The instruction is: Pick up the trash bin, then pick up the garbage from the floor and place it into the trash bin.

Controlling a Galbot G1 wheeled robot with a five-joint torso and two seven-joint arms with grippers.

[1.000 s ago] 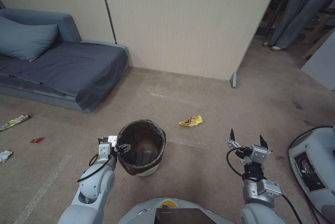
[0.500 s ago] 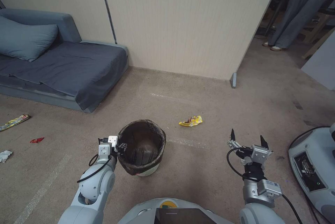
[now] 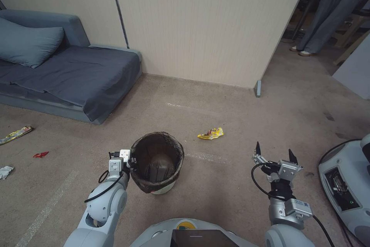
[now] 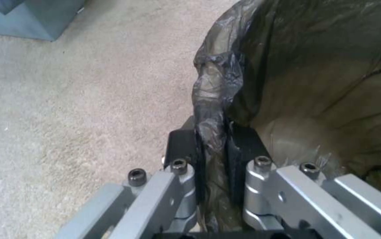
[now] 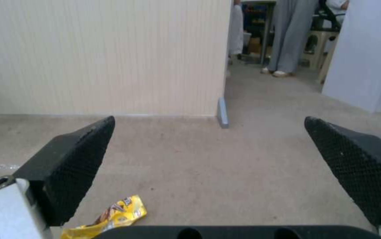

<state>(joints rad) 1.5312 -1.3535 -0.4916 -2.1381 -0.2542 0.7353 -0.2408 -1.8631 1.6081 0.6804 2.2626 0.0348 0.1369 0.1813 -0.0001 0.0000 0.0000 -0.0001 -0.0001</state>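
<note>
The left hand (image 4: 211,156) is clamped on the near-left rim of the trash bin (image 3: 157,162), its fingers (image 4: 179,149) pressing the dark bag fold so that the rim itself is hidden. The bin stands on the floor (image 3: 216,185) before the robot, and through the murky bag I cannot make out if something lies inside. The right hand (image 3: 273,152) hovers with fingers wide apart, near a yellow wrapper (image 3: 211,133) on the carpet; more garbage (image 3: 40,154) lies far left, partly cut off.

carpeted living room: grey sofa (image 3: 65,73), panelled wall (image 3: 200,23)
</note>
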